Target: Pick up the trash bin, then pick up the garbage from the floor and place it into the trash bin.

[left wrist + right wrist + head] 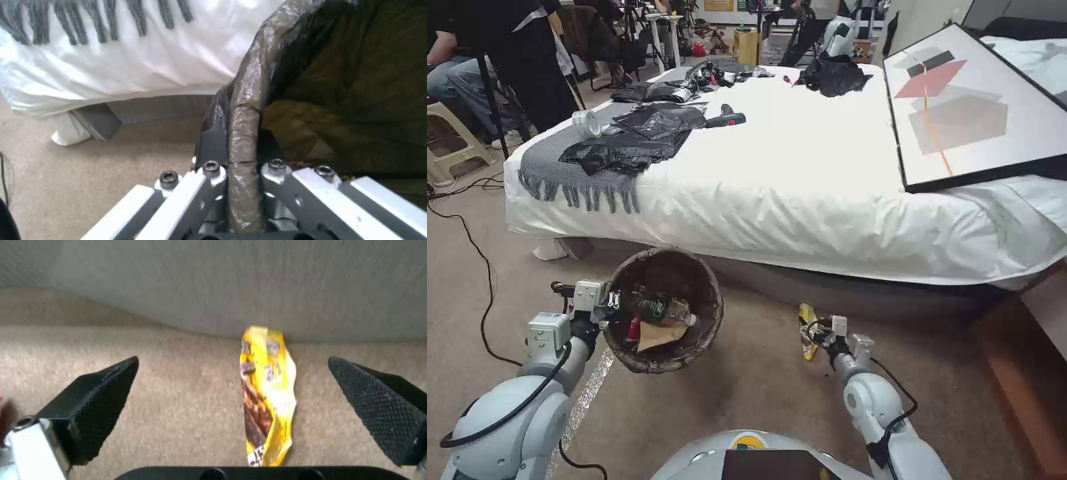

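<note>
My left gripper (pixel 616 308) is shut on the rim of the trash bin (pixel 707 280), which hangs off the floor at my left front. The bin's dark bag (pixel 242 110) is pinched between the fingers (pixel 211 146) in the left wrist view. Inside lie a green-labelled plastic bottle (pixel 660 309), a brown paper scrap (pixel 654 335) and something red. One piece of garbage, a yellow snack wrapper (pixel 807 331) (pixel 266 396), lies flat on the tan carpet floor (pixel 760 387) near the bed base. My right gripper (pixel 817 333) (pixel 242 406) hovers low over the wrapper, open, one finger on each side of it.
A bed with a white sheet (pixel 800 193) spans the view just beyond the bin and wrapper, its grey base (pixel 213 283) close ahead. A framed picture (pixel 967 107) leans at the right. A wooden edge (pixel 1014 373) bounds the right side. Black cables (pixel 480 280) trail on the left carpet.
</note>
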You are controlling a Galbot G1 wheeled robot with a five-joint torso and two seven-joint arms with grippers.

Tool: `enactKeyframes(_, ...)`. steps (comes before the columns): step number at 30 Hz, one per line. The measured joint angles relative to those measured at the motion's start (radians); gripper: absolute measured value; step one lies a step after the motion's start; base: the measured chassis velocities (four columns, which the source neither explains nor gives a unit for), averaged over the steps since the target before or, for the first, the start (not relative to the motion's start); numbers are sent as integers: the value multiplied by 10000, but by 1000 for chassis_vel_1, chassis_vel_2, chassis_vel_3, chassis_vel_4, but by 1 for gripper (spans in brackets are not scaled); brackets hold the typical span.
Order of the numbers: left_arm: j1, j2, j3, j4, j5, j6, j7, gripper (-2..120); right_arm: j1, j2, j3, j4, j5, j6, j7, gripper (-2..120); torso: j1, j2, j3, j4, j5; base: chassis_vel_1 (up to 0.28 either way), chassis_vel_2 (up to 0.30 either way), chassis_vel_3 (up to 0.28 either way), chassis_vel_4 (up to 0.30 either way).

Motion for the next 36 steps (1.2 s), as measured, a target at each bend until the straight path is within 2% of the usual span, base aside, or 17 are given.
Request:
enactKeyframes(11,-6,-45,69,0,39,4,-26,3,680,1,-290,-1236,27,-166,0,100,0,0,0,0,-1,0,0,0,0)
enactKeyframes(18,23,-106,91,0,124,6,-37,3,1264,29,-499,-2487,112,-184,-14,100,0,0,0,0,0,0,0,0,0)
enactKeyframes(36,22,-92,165,0,180,10,-41,3,2206,104,-523,-3705,283,-104,13,100,0,0,0,0,0,0,0,0,0)
